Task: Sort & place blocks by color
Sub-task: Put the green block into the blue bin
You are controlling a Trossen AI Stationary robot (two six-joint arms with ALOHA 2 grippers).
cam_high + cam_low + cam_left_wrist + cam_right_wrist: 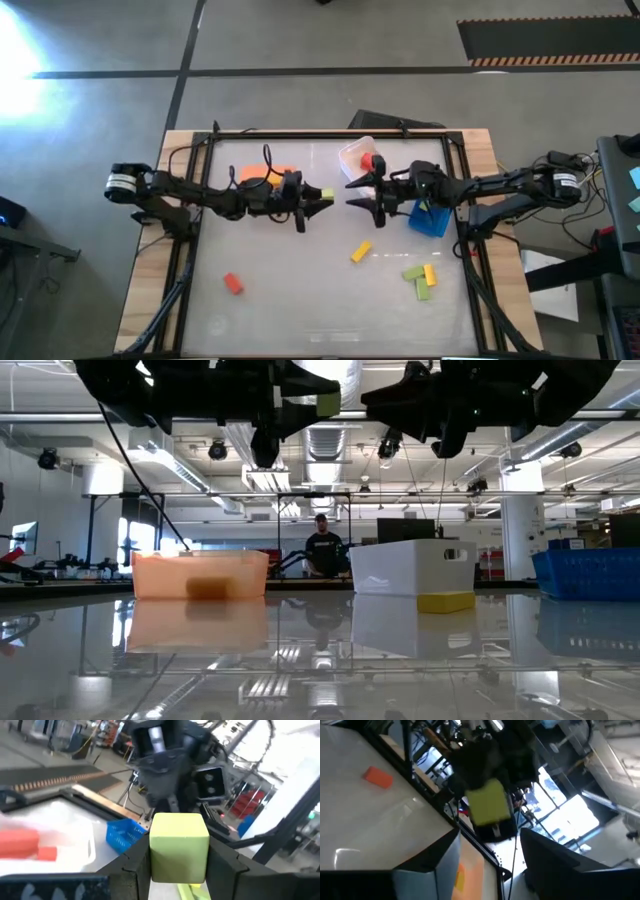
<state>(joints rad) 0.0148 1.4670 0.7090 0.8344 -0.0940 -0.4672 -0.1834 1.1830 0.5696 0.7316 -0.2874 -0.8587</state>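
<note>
My left gripper (320,198) is over the table's middle, high above it, and is shut on a light green block (179,845). The block also shows in the high view (327,193) and the low view (327,404). My right gripper (355,193) faces it from the right, a short gap away, open and empty; its fingers (432,862) stand wide apart. On the near right of the table lie a yellow block (361,251), two green blocks (413,271) and another yellow one (430,274). A red block (233,284) lies near left. My left gripper pinches the green block by two opposite sides (152,855) between its two fingers. The fingers lie about level and point toward the table's right. The block's end face sticks out beyond the fingertips (490,802). It is lifted clear, high above the table.
An orange bin (262,173) stands far left of centre. A white bin (352,150) holding a red block (367,160) stands far centre, and a blue bin (432,222) stands under my right arm. A person (322,550) stands in the room beyond the table.
</note>
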